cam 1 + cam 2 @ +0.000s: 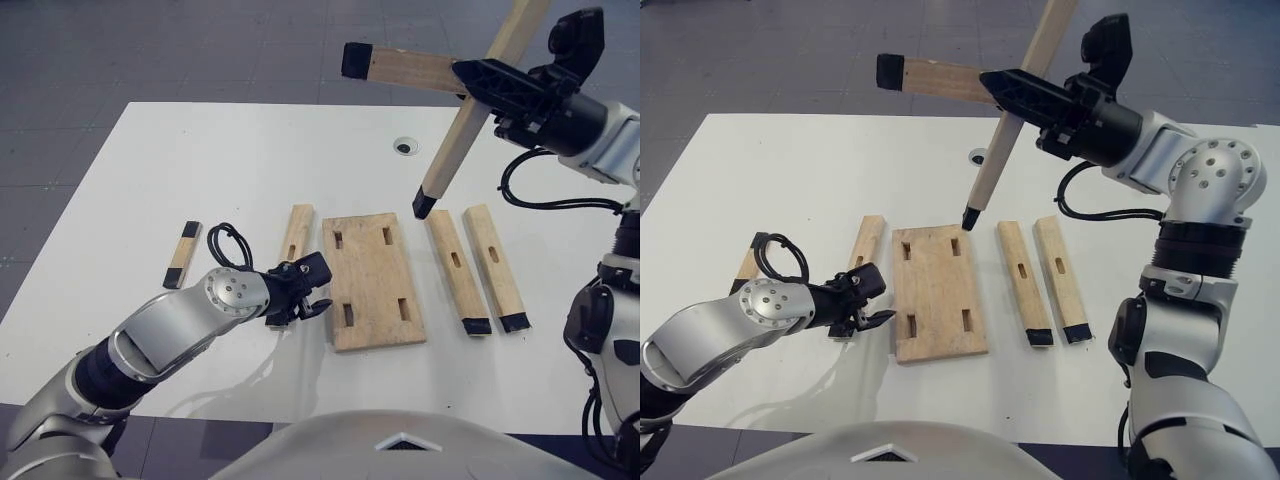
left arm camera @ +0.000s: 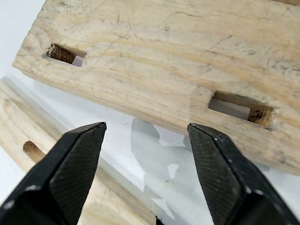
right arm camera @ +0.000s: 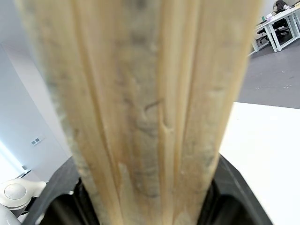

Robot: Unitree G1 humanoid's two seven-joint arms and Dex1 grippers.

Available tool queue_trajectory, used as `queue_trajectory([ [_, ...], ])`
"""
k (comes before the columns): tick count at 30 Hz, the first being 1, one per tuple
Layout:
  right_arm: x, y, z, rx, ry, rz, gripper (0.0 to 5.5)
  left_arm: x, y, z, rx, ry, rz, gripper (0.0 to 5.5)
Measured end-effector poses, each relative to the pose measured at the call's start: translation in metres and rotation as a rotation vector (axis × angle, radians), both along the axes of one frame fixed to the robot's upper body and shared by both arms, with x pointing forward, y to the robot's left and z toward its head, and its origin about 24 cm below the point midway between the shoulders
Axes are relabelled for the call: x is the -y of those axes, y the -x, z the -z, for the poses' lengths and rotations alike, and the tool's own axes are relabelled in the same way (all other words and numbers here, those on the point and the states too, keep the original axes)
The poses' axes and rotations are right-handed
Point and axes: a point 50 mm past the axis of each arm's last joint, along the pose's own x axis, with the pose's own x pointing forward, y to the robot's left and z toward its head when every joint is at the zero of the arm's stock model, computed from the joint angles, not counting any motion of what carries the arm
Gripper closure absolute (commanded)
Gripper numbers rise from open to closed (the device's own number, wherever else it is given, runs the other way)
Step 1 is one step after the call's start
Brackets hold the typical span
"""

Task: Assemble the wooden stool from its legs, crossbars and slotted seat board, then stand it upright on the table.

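Nearest the table's front edge, the left jaws gape empty beside the slotted seat board, over one leg. Two more legs lie right of the board. The right jaws clamp a crossed leg-and-crossbar piece above the far right side.
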Motion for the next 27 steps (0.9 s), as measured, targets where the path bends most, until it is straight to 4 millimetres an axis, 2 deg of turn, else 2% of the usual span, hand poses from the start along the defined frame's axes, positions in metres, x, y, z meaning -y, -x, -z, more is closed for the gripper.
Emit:
queue_trajectory([
  [3,0.001,0.002,0.004,-0.006,0.001,0.010,3.47,-0.003,-0.008,-0.015,0.043,0.011,-0.032,2.28],
  [5,0.003,0.002,0.003,0.000,-0.001,0.019,3.47,-0.005,-0.016,-0.033,0.119,0.017,-0.051,2.28],
  [8,0.003,0.003,0.005,-0.005,-0.001,0.023,3.47,-0.001,-0.013,-0.037,0.126,0.018,-0.039,2.28],
  [14,0.004,0.002,0.006,-0.007,-0.006,0.027,3.47,0.021,0.010,-0.018,0.028,0.031,0.055,2.28],
  [27,0.003,0.000,0.008,-0.015,-0.015,0.040,3.47,0.031,0.015,0.004,-0.027,0.027,0.045,2.28],
])
